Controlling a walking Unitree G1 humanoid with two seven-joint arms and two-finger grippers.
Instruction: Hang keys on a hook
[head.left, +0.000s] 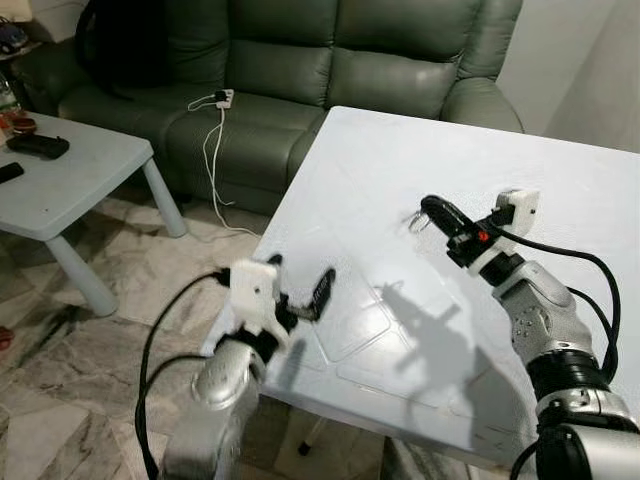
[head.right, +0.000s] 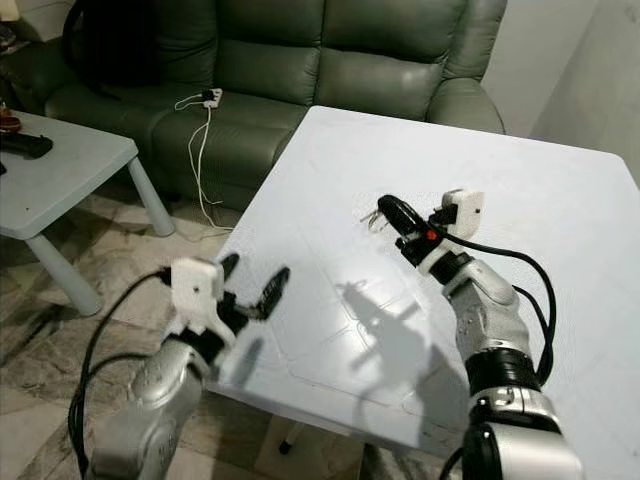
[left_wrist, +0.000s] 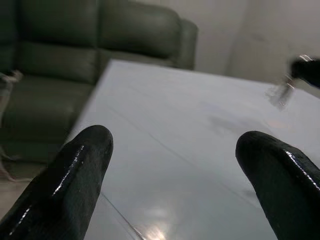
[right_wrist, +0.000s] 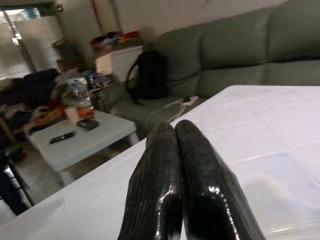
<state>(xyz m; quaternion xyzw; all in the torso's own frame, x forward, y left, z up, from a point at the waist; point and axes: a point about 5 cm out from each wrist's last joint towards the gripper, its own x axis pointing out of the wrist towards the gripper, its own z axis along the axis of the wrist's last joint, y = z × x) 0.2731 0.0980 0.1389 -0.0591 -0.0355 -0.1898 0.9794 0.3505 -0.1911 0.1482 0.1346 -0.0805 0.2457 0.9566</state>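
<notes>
A small bunch of keys on a metal ring (head.left: 417, 222) hangs just above the white table (head.left: 400, 160), pinched at the tip of my right gripper (head.left: 431, 207). That gripper is shut on the keys, and in the right wrist view its fingers (right_wrist: 175, 150) press together, hiding the keys. My left gripper (head.left: 298, 279) is open with nothing in it, over the table's near left edge. Between its fingers (left_wrist: 75, 170) the left wrist view looks across the tabletop, with the keys (left_wrist: 281, 93) at the upper right of the picture.
A green sofa (head.left: 300, 70) stands behind the table, with a white charger and cable (head.left: 215, 125) on its seat and a black backpack (right_wrist: 150, 75) on it. A low white side table (head.left: 60, 175) holding small items stands to the left on the marble floor (head.left: 110, 350).
</notes>
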